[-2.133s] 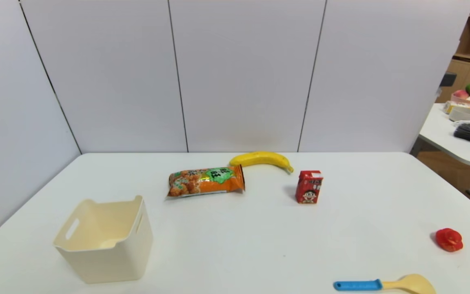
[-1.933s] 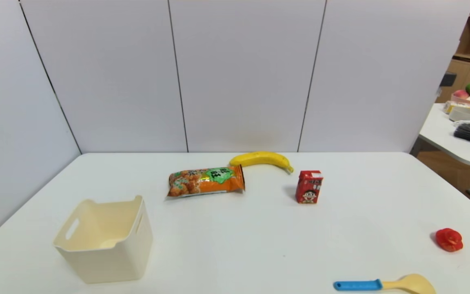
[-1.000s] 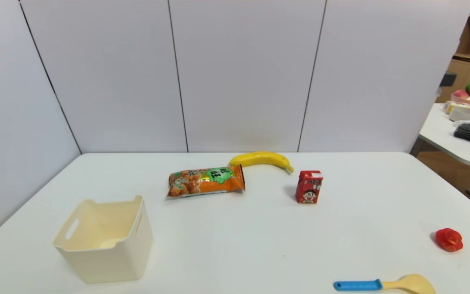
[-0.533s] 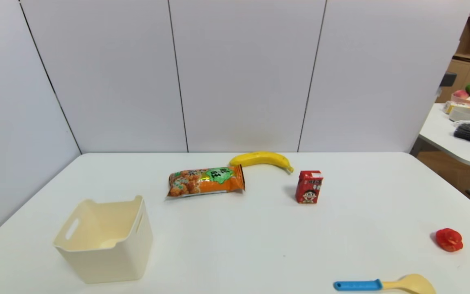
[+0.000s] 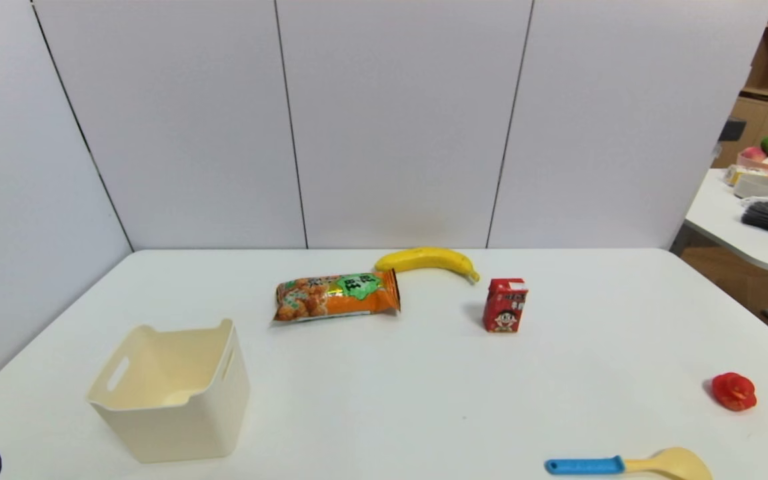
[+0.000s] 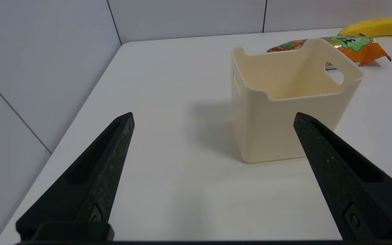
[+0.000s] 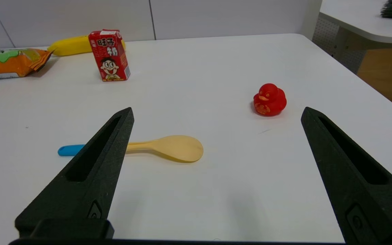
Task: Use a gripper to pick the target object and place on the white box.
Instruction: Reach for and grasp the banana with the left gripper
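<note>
One banana [image 5: 426,259] lies at twelve o'clock on the white table [image 5: 384,380], behind one snack bag [image 5: 337,296]; one white box [image 5: 177,427] sits at eight. Only the right wrist view shows one red toy [image 7: 270,99] as a duck. Left gripper [image 6: 213,117], near eight, and right gripper [image 7: 218,110], near the table's front, both have fingers wide apart.

Wears black on left gripper [image 6: 214,114] and right gripper [image 7: 218,109] alike.
Tapers like wedges, with long sunken slots and recessed screws; shows pale specks on the left.
</note>
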Tool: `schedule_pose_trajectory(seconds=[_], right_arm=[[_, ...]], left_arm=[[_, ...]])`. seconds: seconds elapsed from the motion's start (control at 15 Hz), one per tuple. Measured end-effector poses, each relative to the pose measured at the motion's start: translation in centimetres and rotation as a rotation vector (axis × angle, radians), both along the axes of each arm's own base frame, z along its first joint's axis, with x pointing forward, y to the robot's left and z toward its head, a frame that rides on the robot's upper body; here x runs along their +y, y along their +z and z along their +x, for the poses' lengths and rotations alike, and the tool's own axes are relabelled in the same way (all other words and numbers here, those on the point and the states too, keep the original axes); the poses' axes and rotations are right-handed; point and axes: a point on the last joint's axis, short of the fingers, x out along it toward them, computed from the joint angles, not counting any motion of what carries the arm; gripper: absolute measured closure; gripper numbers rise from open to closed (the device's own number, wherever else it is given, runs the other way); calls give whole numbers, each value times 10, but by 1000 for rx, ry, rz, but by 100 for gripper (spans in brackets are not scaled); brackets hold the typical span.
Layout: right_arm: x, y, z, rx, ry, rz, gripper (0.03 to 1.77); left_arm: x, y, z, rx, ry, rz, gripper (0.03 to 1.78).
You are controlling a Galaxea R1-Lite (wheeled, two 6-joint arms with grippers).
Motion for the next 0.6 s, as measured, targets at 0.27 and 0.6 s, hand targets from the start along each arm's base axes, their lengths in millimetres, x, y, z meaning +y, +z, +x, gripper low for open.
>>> schedule_pose_trajectory(seconds=[0.27,0.6], right_arm=[[0,0,0,0,0,0,10],[0,0,0,0,0,1,10]], left_arm=[[-1,59,36,46,-56,83,12],[-7,110,107,118,-175,208,12]])
